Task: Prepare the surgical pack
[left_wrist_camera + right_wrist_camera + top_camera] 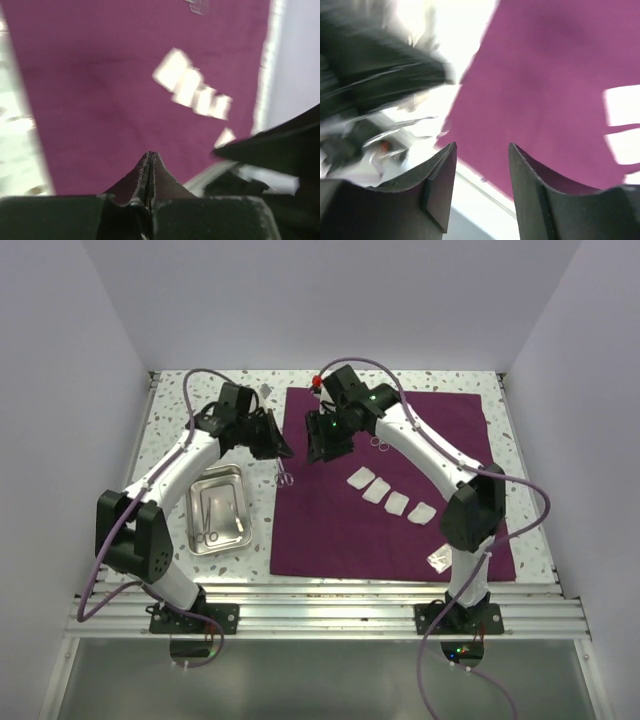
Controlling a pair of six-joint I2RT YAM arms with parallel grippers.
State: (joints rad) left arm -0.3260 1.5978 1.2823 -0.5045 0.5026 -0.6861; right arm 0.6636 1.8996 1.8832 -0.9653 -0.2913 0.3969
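**Surgical pack, early in assembly: cloth spread, contents only partly laid out.**

The maroon cloth point(400, 420) lies flat and unfolded on the speckled table point(180, 400), right of centre. Four white gauze squares point(397, 503) sit on it in a diagonal row, with one instrument point(378, 445) beyond them. A second instrument point(285, 477) hangs from the left gripper above the cloth's left edge. The steel tray point(215, 471) stands off the cloth to the left, with instruments inside. Moving the tray onto the cloth and folding the bundle appear to remain. The left gripper point(150, 167) has its jaws pressed together on the second instrument. The right gripper point(482, 147) hangs over the cloth's far-left part, jaws spread and empty.
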